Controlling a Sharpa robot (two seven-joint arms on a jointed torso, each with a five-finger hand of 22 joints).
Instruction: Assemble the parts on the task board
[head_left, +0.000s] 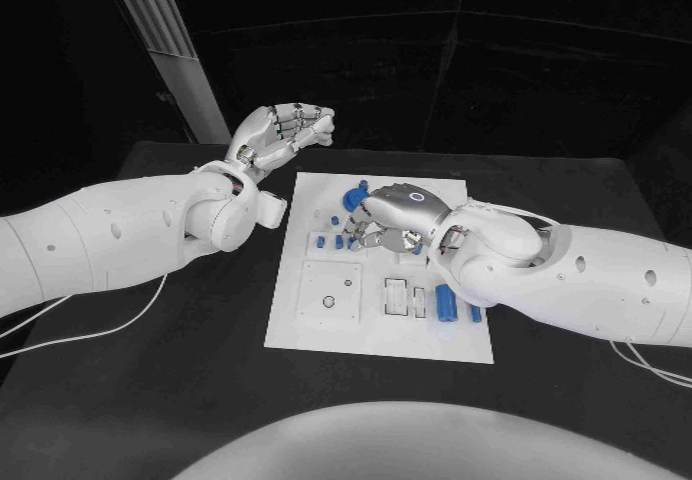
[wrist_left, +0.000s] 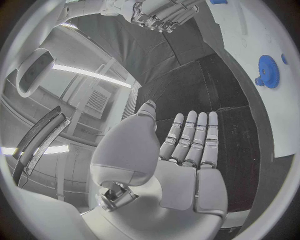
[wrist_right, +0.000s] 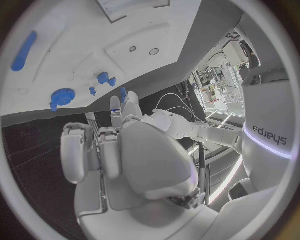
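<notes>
On the black table (head_left: 173, 400), white task board (head_left: 378, 335) carrying blue parts (head_left: 447, 298), right hand (head_left: 392, 215) hovering above, fingers curled, grasp unclear, left hand (head_left: 281, 130) lifting off-board, fingers released.

The right hand (head_left: 400, 212) hides part of the board (head_left: 325, 330) and the parts under it, so whether its fingers touch or hold any cannot be told; small parts (head_left: 329, 240) beside it are too tiny to identify.

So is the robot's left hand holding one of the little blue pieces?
No, the left hand has its fingers straight and apart with nothing in them, away from the blue gear on the task board.
</notes>
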